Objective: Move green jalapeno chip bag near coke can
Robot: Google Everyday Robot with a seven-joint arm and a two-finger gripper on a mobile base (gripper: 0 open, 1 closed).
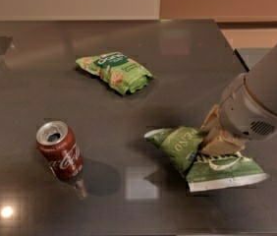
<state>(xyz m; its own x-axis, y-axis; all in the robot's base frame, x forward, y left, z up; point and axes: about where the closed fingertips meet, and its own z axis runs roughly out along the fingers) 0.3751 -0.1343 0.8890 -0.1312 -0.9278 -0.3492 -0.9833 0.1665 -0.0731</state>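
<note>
grasp status: the end effector (pixel 216 140) is at the right of the desk (pixel 187 58), clamped on the middle of the green jalapeno chip bag (pixel 175 146). the bag is buckled at the pinch. its left end is tilted up off the surface and its right end is raised too. the coke can (pixel 61 152) stands at front left, well apart from the bag, with its opened top showing. a smaller light-green snack bag (pixel 115 72) lies toward the back, off the direct line between bag and can.

step in hand, in my judgement: carrying the bag leftward to the can.

recommendations:
- stay high enough that the trailing right end clears the desk, since a dragging foil edge could twist the bag out of the pinch.
- travel slowly, because the load is long, limp and held off-centre.
- approach the can from its right side and stop short. the raised left end leads the move and could tip a light can.
- set the bag down flat before releasing it.

limits of view: the wrist housing covers the contact line, so i cannot confirm how much film sits in the pinch. the bag's lettering is folded and only fragments are readable. the arm is cut off at the right edge. glare marks the desk near the can's base, and i cannot make out that spot clearly.
</note>
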